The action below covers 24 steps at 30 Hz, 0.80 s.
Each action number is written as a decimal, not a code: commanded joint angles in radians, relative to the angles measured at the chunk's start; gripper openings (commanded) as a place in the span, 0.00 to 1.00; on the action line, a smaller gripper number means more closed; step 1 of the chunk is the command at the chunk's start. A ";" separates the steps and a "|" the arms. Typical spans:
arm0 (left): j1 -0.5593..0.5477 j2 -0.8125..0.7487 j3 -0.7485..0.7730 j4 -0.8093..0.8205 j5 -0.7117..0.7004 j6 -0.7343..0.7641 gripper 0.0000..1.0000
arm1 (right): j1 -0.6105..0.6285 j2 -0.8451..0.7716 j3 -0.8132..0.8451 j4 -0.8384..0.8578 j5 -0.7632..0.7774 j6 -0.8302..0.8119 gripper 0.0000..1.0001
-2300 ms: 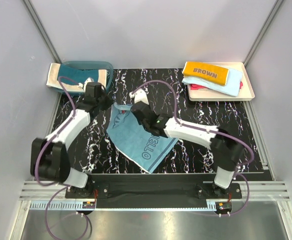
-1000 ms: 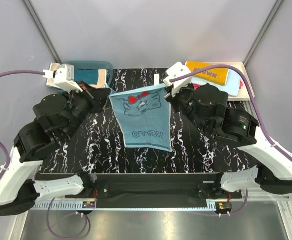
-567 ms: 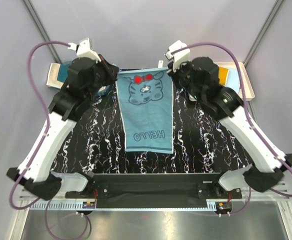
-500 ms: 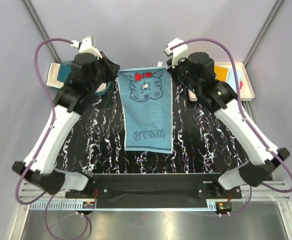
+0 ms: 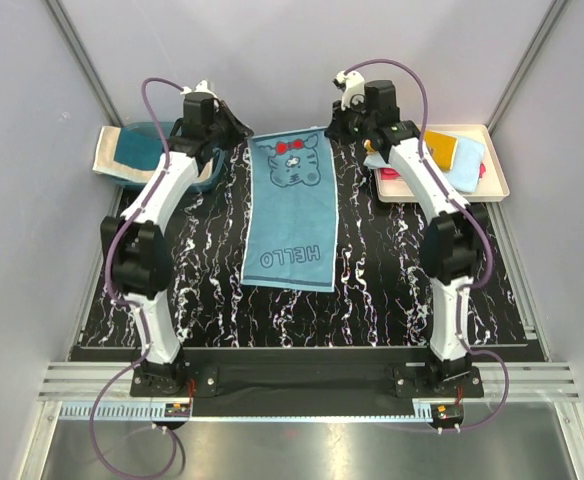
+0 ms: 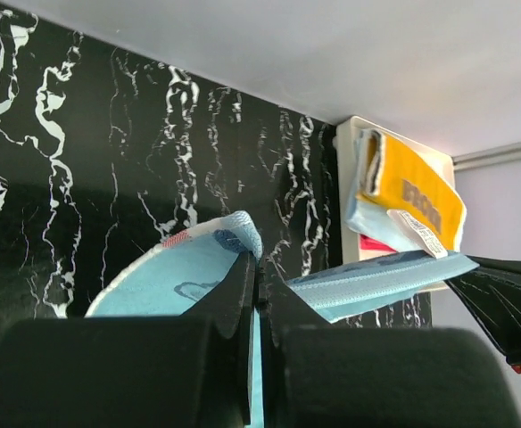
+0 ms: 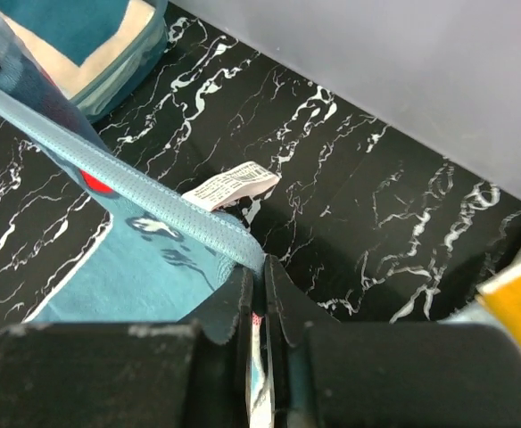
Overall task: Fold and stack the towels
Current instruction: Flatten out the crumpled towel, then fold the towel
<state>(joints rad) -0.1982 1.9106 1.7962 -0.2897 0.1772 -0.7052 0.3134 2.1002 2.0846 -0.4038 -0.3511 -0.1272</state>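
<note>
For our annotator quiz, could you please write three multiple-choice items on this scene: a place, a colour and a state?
1. Where does the orange-yellow towel lie? A in the basin; B on the cream tray; C on the table.
2. What colour is the bow on the HELLO towel? A red; B green; C white.
3. How are the left claw and right claw? A both open; B both shut on the HELLO towel; C one open.
Answers: B, it tops the tray's stack; A, the bow is red; B, both wrist views show cloth pinched.
</note>
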 commanded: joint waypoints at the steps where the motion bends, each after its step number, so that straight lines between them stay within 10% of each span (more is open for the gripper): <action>1: 0.082 0.071 0.087 0.072 -0.035 0.003 0.00 | -0.082 0.090 0.136 -0.006 0.035 0.052 0.00; 24: 0.049 -0.111 -0.443 0.193 -0.048 -0.085 0.00 | -0.100 -0.147 -0.460 0.126 0.023 0.204 0.00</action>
<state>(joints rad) -0.1959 1.8931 1.4082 -0.1257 0.2584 -0.8089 0.2779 2.0766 1.6863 -0.3153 -0.4580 0.0769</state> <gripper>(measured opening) 0.016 0.109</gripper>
